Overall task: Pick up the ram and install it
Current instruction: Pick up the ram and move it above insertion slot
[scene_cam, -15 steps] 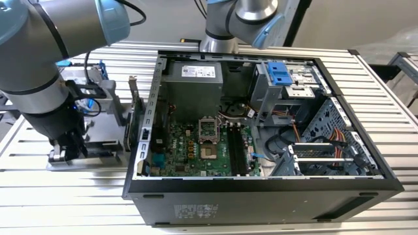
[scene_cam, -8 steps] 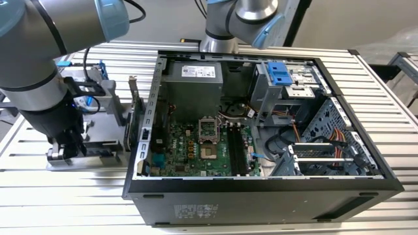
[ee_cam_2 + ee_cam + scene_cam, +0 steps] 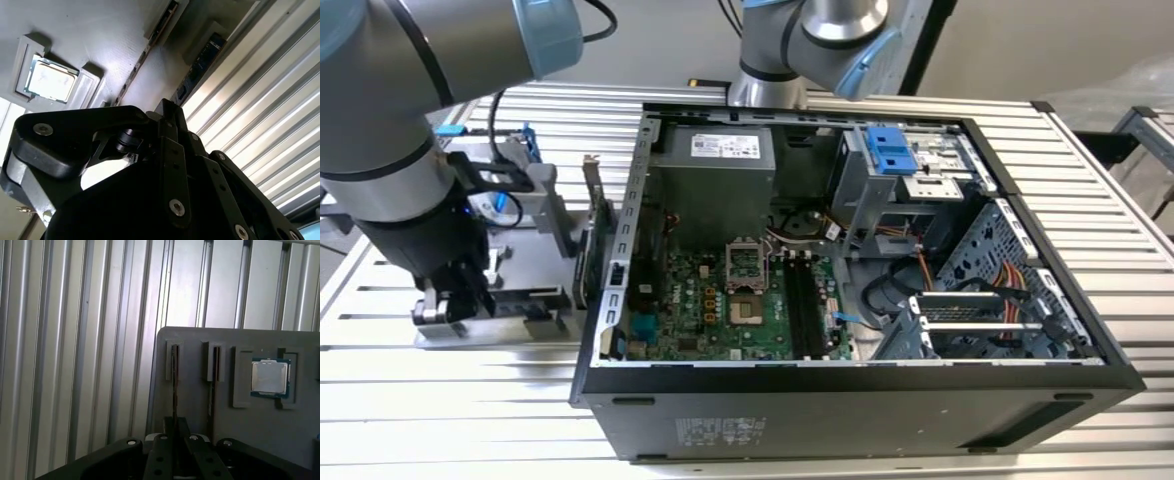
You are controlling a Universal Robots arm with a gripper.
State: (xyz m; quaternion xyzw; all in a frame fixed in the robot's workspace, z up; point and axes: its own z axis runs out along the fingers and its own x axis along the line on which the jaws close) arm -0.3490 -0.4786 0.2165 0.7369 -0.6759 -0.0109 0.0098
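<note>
One gripper (image 3: 175,424) is pressed together on the ram (image 3: 174,385), its two black fingers pinching the thin stick from either side. The ram stands on edge in a narrow slot of a grey holder tray (image 3: 200,340). In the first wrist view it appears as a slim dark line running from the slot's raised end down between the fingertips. Just beside it, a second stick (image 3: 215,382) stands on edge in a parallel slot of the same tray. Beyond that stick, a square processor chip (image 3: 270,377) with a silver lid and a blue-green border lies flat in a recess. The tray rests on a ribbed aluminium table (image 3: 75,340), whose long grooves catch bright light. In the exterior view the gripper is low at the exterior view's left, reaching down onto the tray. The arm (image 3: 387,130) rises above it as a thick grey tube with pale blue joints, filling the upper left corner of the frame. To the exterior view's right of the tray, well apart from the ram, an open black computer case (image 3: 854,410) lies on its side on the same table. Inside it, a green motherboard (image 3: 720,310) fills the lower left part, with long black memory slots (image 3: 801,310) running along its right edge. A grey power supply box (image 3: 714,180) sits above the board. A metal drive cage with blue clips (image 3: 894,150) occupies the upper right of the case.
</note>
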